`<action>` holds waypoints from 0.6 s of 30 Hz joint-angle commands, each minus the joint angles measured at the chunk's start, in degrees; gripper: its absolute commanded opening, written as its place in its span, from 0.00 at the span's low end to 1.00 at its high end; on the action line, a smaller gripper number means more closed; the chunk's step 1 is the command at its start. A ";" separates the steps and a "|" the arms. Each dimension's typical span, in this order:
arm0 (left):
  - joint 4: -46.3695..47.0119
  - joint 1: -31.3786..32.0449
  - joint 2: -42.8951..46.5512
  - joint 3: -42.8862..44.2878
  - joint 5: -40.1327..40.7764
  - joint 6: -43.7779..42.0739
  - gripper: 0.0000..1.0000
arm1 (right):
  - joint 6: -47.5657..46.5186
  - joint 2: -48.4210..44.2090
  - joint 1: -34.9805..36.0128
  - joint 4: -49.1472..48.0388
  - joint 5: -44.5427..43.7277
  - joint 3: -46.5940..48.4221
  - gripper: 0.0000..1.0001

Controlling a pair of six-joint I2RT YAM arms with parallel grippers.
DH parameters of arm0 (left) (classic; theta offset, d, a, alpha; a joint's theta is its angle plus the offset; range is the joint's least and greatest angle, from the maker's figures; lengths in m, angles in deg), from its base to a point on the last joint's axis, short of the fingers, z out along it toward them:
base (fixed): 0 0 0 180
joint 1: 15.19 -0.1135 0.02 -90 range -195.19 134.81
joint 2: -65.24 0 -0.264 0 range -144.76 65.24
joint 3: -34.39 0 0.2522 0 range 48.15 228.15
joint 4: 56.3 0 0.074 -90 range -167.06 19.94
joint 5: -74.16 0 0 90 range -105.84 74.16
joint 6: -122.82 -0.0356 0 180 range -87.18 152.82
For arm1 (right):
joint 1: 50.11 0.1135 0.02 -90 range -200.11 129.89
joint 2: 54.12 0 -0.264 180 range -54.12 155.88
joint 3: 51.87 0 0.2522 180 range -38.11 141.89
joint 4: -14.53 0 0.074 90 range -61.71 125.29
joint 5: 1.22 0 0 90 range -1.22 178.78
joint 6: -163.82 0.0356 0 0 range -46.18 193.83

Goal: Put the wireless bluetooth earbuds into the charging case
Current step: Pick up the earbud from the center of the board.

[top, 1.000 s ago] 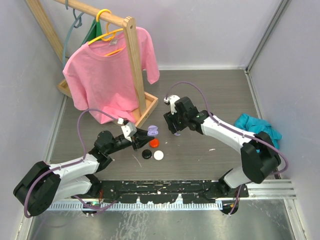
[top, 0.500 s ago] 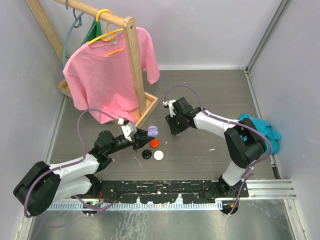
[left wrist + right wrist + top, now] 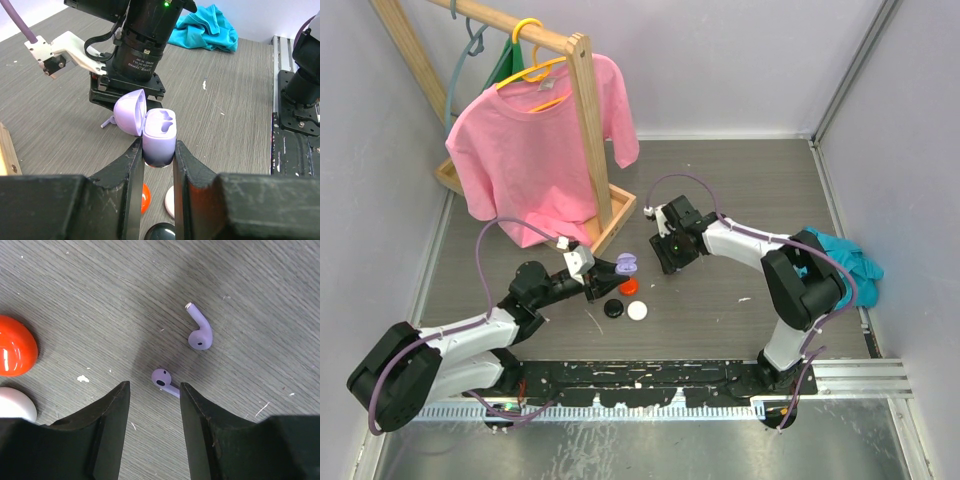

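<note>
While the left gripper clamped the open purple charging case, both wells empty, the right gripper hung unclenched over two loose purple earbuds; nothing was inserted yet.

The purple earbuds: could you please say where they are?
In the right wrist view, one earbud lies on the table between the open right gripper's tips; the other earbud lies just beyond.

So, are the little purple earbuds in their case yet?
Not yet. Done: the left claw holds the open lilac plastic charging case, slots empty. In hand: the open right claw hovers over two lilac earbuds on the table. Left: grab and insert both.
</note>
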 commanded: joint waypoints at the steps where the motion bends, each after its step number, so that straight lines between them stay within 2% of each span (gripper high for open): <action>1: 1.92 0.19 -0.08 1.53 -1.05 -0.74 0.00 | -0.38 0.27 -0.17 0.39 0.23 0.99 0.51; 10: 1.74 0.15 0.27 1.62 -1.43 -0.40 0.00 | 0.64 0.11 -0.18 1.60 2.48 -0.13 0.50; 18: 1.56 0.16 0.85 1.62 -1.62 -0.24 0.00 | 1.86 -1.53 0.22 3.90 6.14 0.24 0.45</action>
